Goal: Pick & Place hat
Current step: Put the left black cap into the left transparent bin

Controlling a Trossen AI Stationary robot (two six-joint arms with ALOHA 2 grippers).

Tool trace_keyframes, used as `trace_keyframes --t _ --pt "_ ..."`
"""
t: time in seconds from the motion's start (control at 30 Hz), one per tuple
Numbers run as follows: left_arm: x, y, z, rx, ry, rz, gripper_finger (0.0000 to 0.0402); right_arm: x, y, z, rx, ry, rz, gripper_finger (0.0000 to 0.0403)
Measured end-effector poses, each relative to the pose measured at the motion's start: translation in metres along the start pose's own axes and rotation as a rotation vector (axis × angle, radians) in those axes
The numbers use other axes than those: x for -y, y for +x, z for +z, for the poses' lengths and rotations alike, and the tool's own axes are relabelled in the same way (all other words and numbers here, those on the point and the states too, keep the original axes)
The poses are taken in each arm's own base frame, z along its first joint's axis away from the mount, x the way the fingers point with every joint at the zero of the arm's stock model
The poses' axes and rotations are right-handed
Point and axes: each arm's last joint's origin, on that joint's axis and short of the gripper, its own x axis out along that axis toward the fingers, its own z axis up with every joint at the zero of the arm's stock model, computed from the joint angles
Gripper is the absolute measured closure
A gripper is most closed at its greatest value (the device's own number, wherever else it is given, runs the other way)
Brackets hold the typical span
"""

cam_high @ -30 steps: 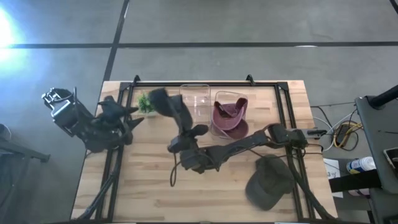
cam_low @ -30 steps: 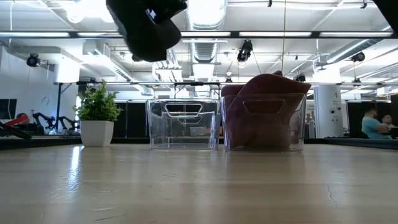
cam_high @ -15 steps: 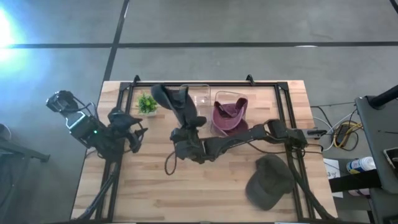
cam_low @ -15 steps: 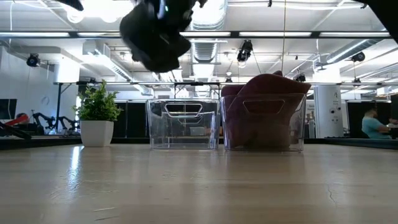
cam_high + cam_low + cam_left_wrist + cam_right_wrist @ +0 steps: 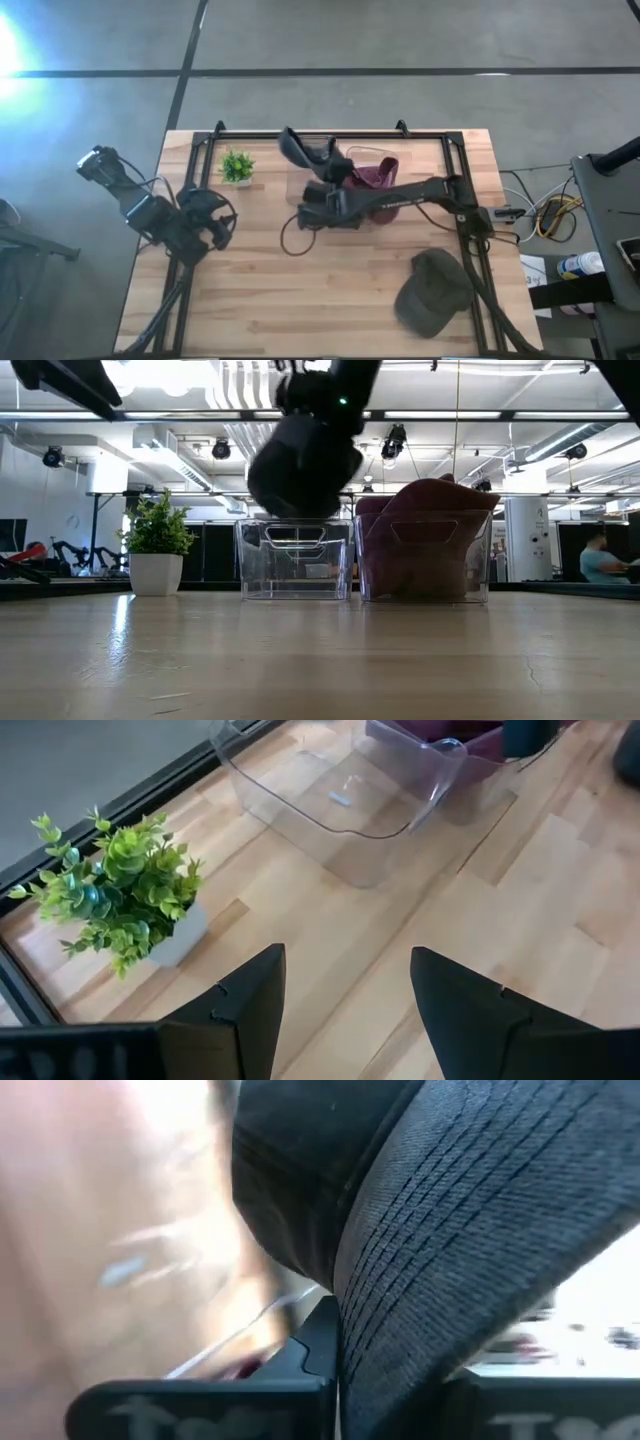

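Dark cap clamped in my right hand hangs above the clear bin; my left hand, fingers apart, waits near the plant.

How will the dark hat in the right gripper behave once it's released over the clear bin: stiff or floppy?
Probably floppy: the dark hat hangs bunched from the right gripper, above the empty clear bin. Its ribbed fabric looks light, so it should likely slump and settle unevenly rather than bounce or roll.

Dark hat above clear bin
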Motion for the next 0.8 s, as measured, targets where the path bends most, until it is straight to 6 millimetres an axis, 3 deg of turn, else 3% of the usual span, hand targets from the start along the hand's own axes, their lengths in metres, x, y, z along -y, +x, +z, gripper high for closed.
trace_keyframes --t 0.33,0.8 --pt "0.002 0.009 -0.007 0.043 -0.006 0.013 0.0191 0.001 0.009 -0.016 -0.122 -0.241 0.290 0.0390" --pt "0.007 0.011 -0.005 0.083 -0.067 -0.001 0.0191 -0.002 0.011 -0.020 -0.161 -0.259 0.444 0.0390"
